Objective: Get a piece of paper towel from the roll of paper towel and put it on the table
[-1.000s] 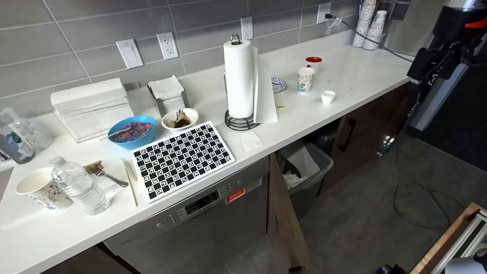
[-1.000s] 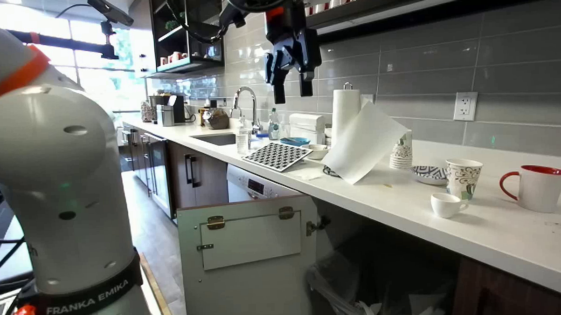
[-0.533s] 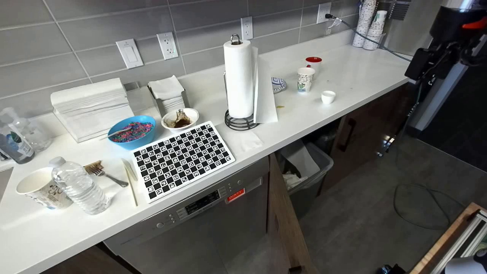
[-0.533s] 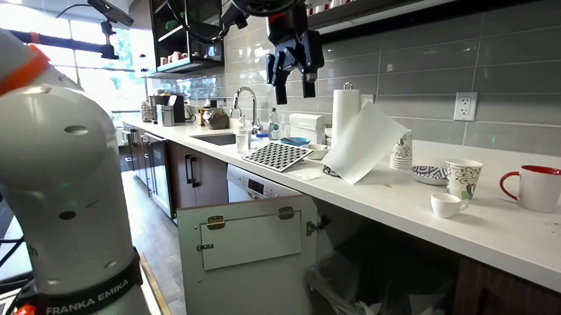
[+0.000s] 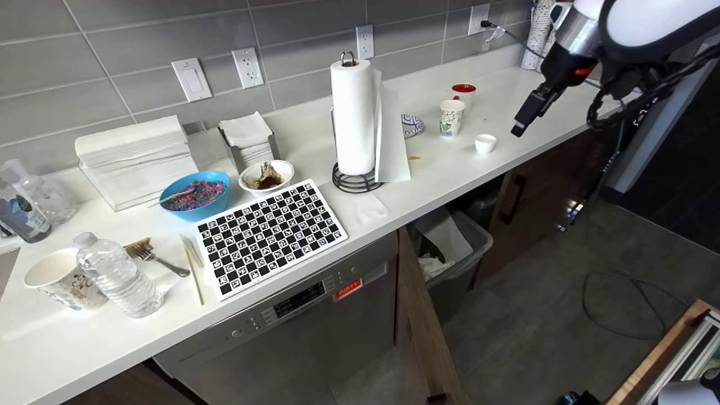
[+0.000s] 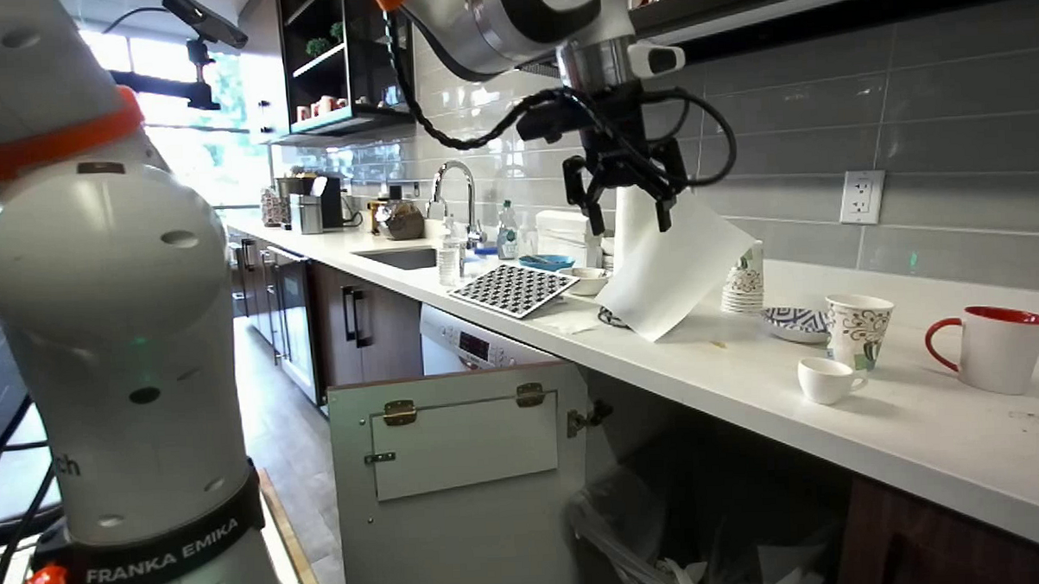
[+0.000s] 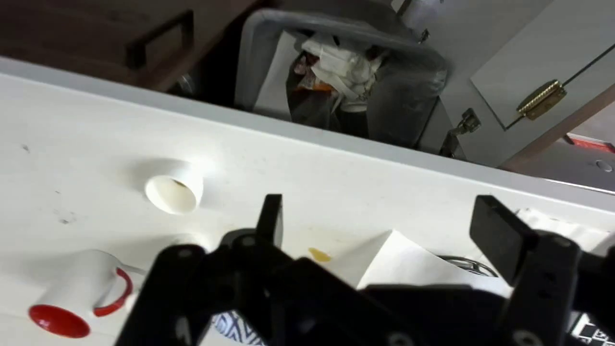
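The roll of paper towel [image 5: 354, 118] stands upright on a dark wire holder on the white table [image 5: 410, 197]. A piece of paper towel [image 5: 392, 140] hangs loose from the roll, its lower corner close to the table; it also shows in an exterior view [image 6: 683, 273]. My gripper [image 6: 629, 223] is open and empty, pointing down in front of the roll in that view. In an exterior view the gripper [image 5: 518, 128] is above the counter, apart from the sheet. In the wrist view, the sheet's corner [image 7: 408, 264] shows below and between the spread fingers [image 7: 379, 221].
A small white cup [image 5: 485, 144], a patterned paper cup [image 5: 450, 119], a red-lined mug [image 6: 1001, 353] and a patterned bowl [image 6: 795, 323] stand beside the roll. A checkered board [image 5: 273, 236] lies on its other side. A cabinet door [image 6: 466, 493] stands open before a bin [image 7: 408, 81].
The arm has swung in over the counter. The gripper has moved lower and closer to the roll and the loose sheet, staying open. The objects on the table have not moved.
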Robot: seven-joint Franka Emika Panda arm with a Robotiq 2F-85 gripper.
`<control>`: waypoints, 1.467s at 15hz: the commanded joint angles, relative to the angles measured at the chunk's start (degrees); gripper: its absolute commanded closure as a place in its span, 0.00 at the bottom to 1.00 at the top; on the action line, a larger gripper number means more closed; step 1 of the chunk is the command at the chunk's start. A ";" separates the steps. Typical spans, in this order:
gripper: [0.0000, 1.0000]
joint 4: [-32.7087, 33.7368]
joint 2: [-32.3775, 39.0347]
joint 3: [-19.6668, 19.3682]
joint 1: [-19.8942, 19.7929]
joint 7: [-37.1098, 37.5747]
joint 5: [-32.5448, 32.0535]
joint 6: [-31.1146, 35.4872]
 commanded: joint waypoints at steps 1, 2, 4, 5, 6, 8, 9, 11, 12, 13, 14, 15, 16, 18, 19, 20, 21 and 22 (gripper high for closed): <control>0.00 7.43 13.24 -4.74 6.13 -14.98 11.12 5.71; 0.00 9.57 15.99 -6.93 9.07 -19.26 14.73 5.64; 0.00 15.01 21.71 -8.57 11.62 -28.11 21.52 2.14; 0.00 17.67 24.36 -8.90 12.11 -32.42 24.83 0.31; 0.00 20.48 27.28 -8.55 11.46 -36.69 27.47 -1.38; 0.00 25.88 32.33 -2.49 4.90 -42.05 30.12 -5.70; 0.00 28.55 34.70 -0.95 3.04 -44.19 30.02 -7.28; 0.00 33.15 38.58 1.93 -0.19 -47.20 28.88 -9.08; 0.00 35.03 40.42 3.24 -1.63 -48.46 28.54 -9.54; 0.00 37.02 42.18 4.51 -3.04 -49.92 28.77 -9.97; 0.00 38.73 43.58 5.78 -4.31 -51.19 29.33 -10.18; 0.00 40.10 45.06 6.84 -5.36 -51.96 29.23 -10.03; 0.00 41.53 46.29 7.92 -6.33 -52.54 29.42 -10.16; 0.00 43.86 48.57 9.89 -7.99 -53.47 30.03 -10.25; 0.00 45.01 49.52 10.71 -8.71 -53.79 30.21 -10.45; 0.00 46.07 50.50 11.43 -9.29 -54.02 30.29 -10.61; 0.00 47.13 51.52 12.04 -9.82 -54.11 30.37 -10.68; 0.00 48.33 52.62 12.61 -10.40 -54.02 30.65 -10.87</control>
